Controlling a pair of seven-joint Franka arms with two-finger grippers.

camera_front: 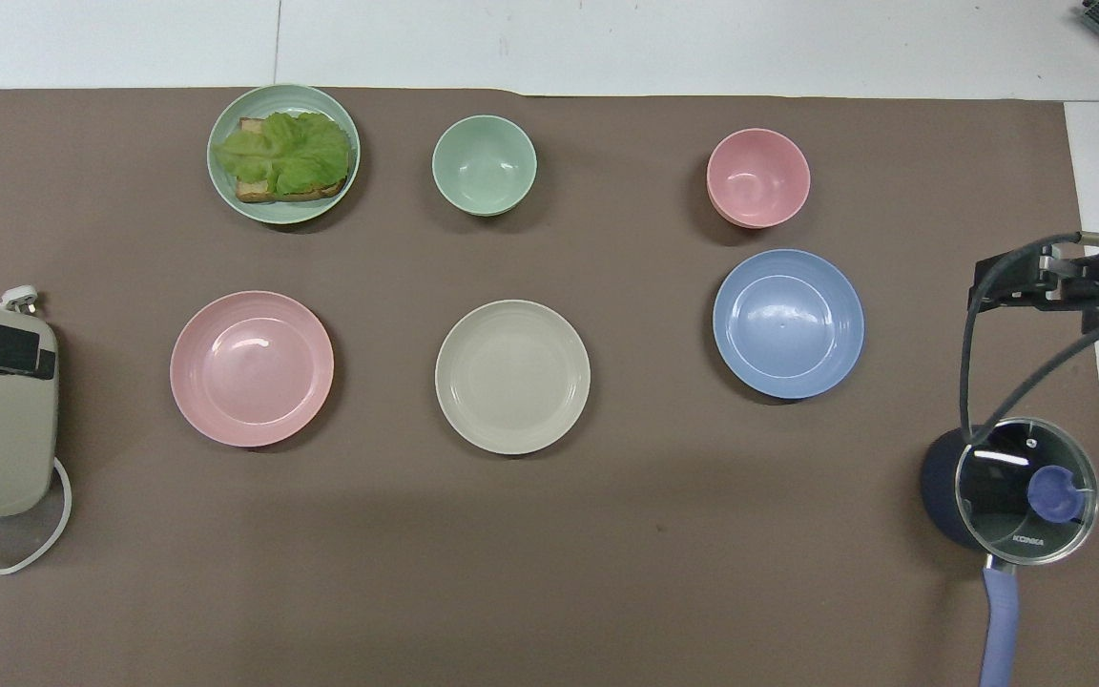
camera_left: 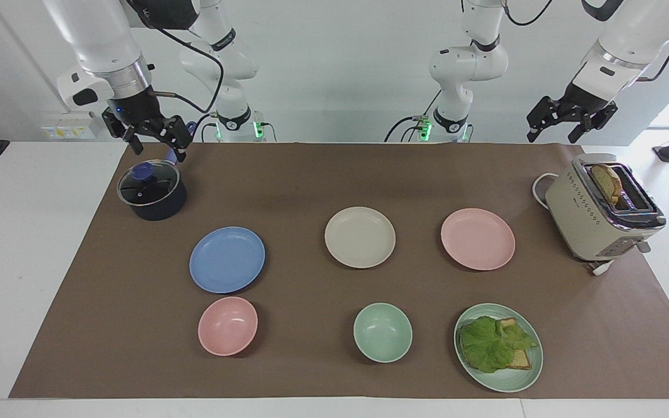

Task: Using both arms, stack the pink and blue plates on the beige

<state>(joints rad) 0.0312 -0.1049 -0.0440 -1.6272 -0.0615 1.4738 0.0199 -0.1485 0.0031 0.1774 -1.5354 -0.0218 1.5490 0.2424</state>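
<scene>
Three equal round plates lie in a row across the brown mat. The blue plate point(camera_left: 227, 259) point(camera_front: 788, 323) is toward the right arm's end. The beige plate point(camera_left: 360, 237) point(camera_front: 512, 377) is in the middle, and the pink plate point(camera_left: 478, 239) point(camera_front: 252, 368) toward the left arm's end. All three are bare and apart from one another. My right gripper point(camera_left: 159, 148) hangs open and empty over the lidded pot point(camera_left: 151, 191). My left gripper point(camera_left: 552, 138) hangs open and empty over the mat's edge close to the toaster point(camera_left: 601, 215).
A pink bowl point(camera_left: 227, 325), a green bowl point(camera_left: 382, 332) and a green plate point(camera_left: 509, 383) with lettuce and bread lie farther from the robots than the three plates. The toaster holds a slice of bread, and its white cord loops beside it.
</scene>
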